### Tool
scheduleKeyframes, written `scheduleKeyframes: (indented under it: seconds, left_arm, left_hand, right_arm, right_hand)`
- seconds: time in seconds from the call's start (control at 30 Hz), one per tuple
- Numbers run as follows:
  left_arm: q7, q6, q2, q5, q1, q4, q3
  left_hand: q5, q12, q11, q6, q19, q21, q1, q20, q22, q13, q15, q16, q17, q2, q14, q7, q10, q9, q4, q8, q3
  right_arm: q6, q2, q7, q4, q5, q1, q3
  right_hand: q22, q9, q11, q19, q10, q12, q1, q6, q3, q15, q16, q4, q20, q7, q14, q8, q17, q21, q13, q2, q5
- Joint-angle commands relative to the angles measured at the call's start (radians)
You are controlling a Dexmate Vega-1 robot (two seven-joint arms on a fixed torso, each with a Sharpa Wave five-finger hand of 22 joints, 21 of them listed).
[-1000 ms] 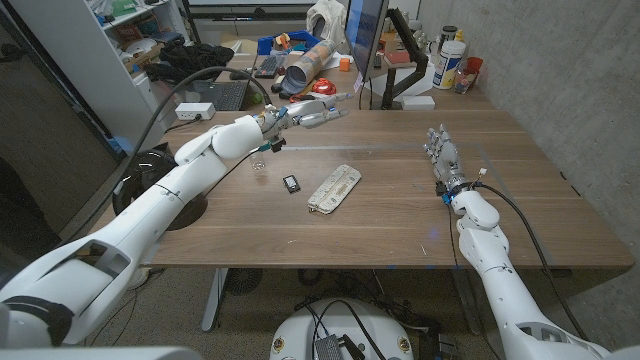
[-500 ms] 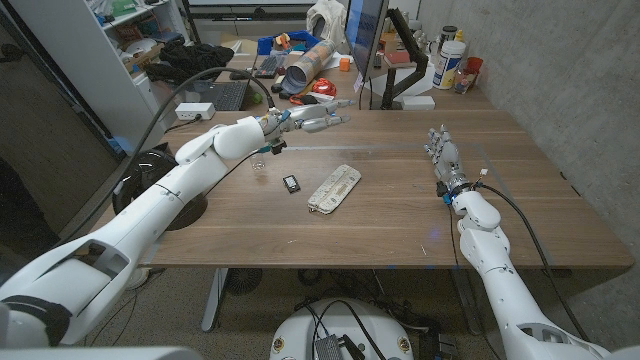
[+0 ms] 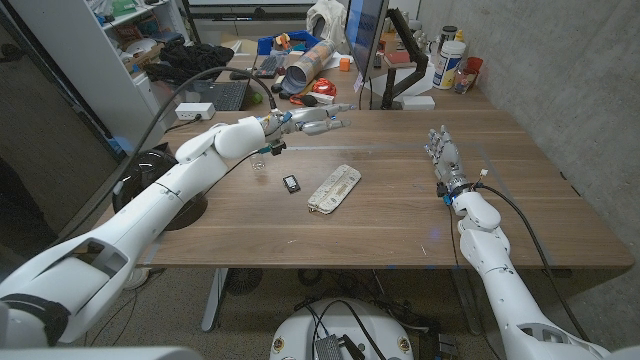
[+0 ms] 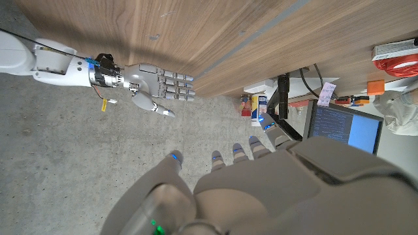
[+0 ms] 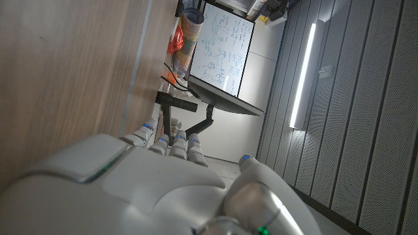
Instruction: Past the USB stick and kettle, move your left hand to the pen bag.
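Note:
The pen bag (image 3: 333,188), a pale patterned pouch, lies slantwise near the middle of the wooden table (image 3: 400,215). A small black USB stick (image 3: 291,183) lies just to its left. My left hand (image 3: 310,122) hovers over the table's far part, beyond both, with its fingers stretched out and nothing in them; its back shows in the left wrist view (image 4: 261,176). My right hand (image 3: 440,155) hovers over the table's right side with straight fingers and holds nothing, and it is also seen from the left wrist (image 4: 153,85).
A small clear object (image 3: 259,166) lies left of the USB stick. Behind the table's far edge stand a monitor on an arm (image 3: 365,35), a cardboard tube (image 3: 300,65), a laptop (image 3: 215,95) and clutter. A grey wall (image 3: 580,90) runs along the right.
My left hand has dipped a little. The pen bag, the USB stick and my right hand have not moved.

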Motion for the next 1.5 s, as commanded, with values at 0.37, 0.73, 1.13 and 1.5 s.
scheduleKeyframes:
  seconds: [0.37, 0.73, 1.13, 1.5]
  left_arm:
    - [-0.044, 0.009, 0.004, 0.013, -0.017, 0.006, 0.020]
    - [-0.071, 0.017, 0.005, 0.021, -0.027, 0.010, 0.034]
    - [-0.084, 0.018, 0.005, 0.019, -0.030, 0.019, 0.040]
    - [-0.092, 0.015, 0.011, 0.024, -0.026, 0.019, 0.045]
  left_hand:
    - [0.004, 0.002, -0.013, -0.065, -0.269, -0.006, 0.014, -0.007, 0.003, 0.006, -0.020, 0.006, -0.001, 0.004, -0.204, -0.007, -0.115, 0.003, -0.008, 0.001, 0.000]
    - [0.006, -0.001, -0.012, -0.060, -0.268, -0.010, 0.027, -0.005, 0.003, 0.006, -0.019, 0.006, -0.002, 0.023, -0.201, -0.007, -0.121, 0.003, -0.009, 0.004, 0.011]
    - [0.004, -0.001, -0.012, -0.061, -0.270, -0.013, 0.032, -0.002, 0.004, 0.006, -0.019, 0.005, -0.001, 0.022, -0.204, -0.007, -0.123, 0.003, -0.010, 0.003, 0.011]
    - [0.003, -0.002, -0.008, -0.063, -0.271, -0.016, 0.035, -0.003, 0.004, 0.007, -0.020, 0.004, -0.001, 0.019, -0.207, -0.007, -0.126, 0.003, -0.010, 0.002, 0.010]
  right_arm:
    - [0.001, -0.002, -0.004, 0.003, -0.005, -0.003, 0.000]
    - [0.006, -0.003, -0.004, 0.012, -0.007, -0.002, -0.001]
    - [0.000, -0.003, -0.003, 0.007, -0.005, -0.004, 0.001]
    - [0.006, -0.002, -0.005, 0.011, -0.007, -0.002, -0.002]
  right_hand:
    - [0.003, 0.004, -0.002, 0.008, 0.004, 0.001, 0.002, 0.003, -0.002, -0.024, 0.000, 0.002, -0.033, -0.005, -0.003, 0.003, 0.002, -0.004, 0.003, 0.079, 0.010]
    - [0.003, 0.003, -0.003, 0.009, 0.004, 0.001, 0.003, 0.002, -0.003, -0.023, 0.000, 0.002, -0.032, -0.005, -0.003, 0.003, 0.002, -0.006, 0.003, 0.078, 0.010]
    - [0.003, 0.003, -0.004, 0.010, 0.003, 0.000, 0.002, 0.002, -0.003, -0.025, 0.000, 0.002, -0.034, -0.006, -0.004, 0.003, 0.002, -0.007, 0.003, 0.078, 0.010]
    - [0.003, 0.003, -0.004, 0.010, 0.001, 0.000, 0.003, 0.000, -0.004, -0.024, 0.000, 0.002, -0.033, -0.006, -0.005, 0.002, 0.002, -0.010, 0.003, 0.078, 0.010]
